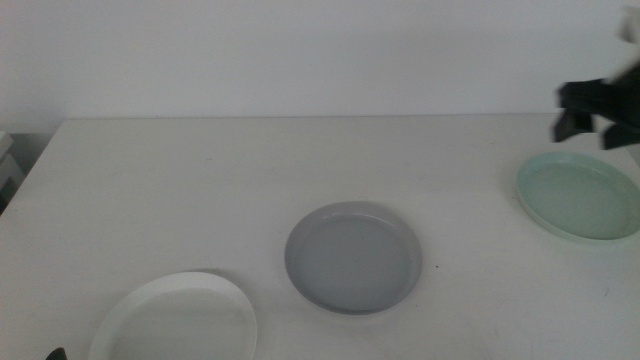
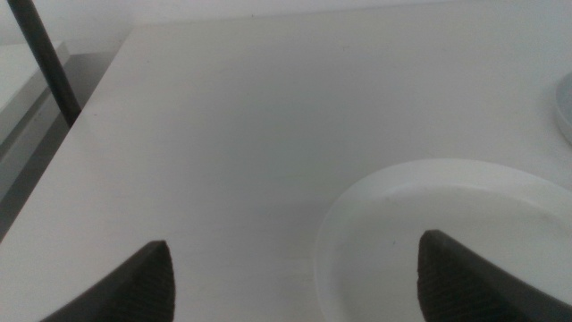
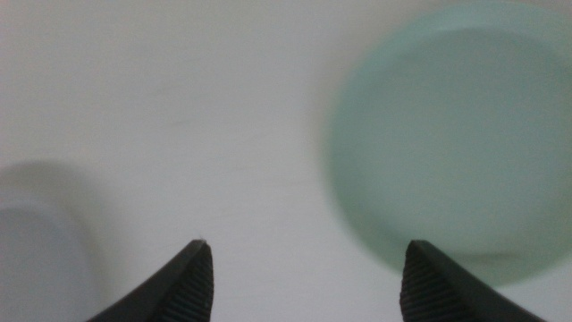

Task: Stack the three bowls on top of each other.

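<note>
Three bowls lie apart on the white table (image 1: 180, 190). The grey bowl (image 1: 352, 257) is in the middle, the white bowl (image 1: 175, 320) at the front left, and the pale mint green bowl (image 1: 582, 195) at the far right. My right gripper (image 1: 588, 125) hovers above the table just in front of the mint bowl. Its wrist view shows its jaws open and empty (image 3: 308, 243), with the mint bowl (image 3: 447, 152) ahead and the grey bowl (image 3: 36, 241) to one side. My left gripper (image 1: 55, 353) waits at the bottom edge, open (image 2: 295, 240), beside the white bowl (image 2: 447, 224).
The table's left edge runs close to the white bowl, with a light object (image 1: 8, 165) just off it. A dark pole (image 2: 45, 63) stands beyond that edge in the left wrist view. A white wall rises behind the table.
</note>
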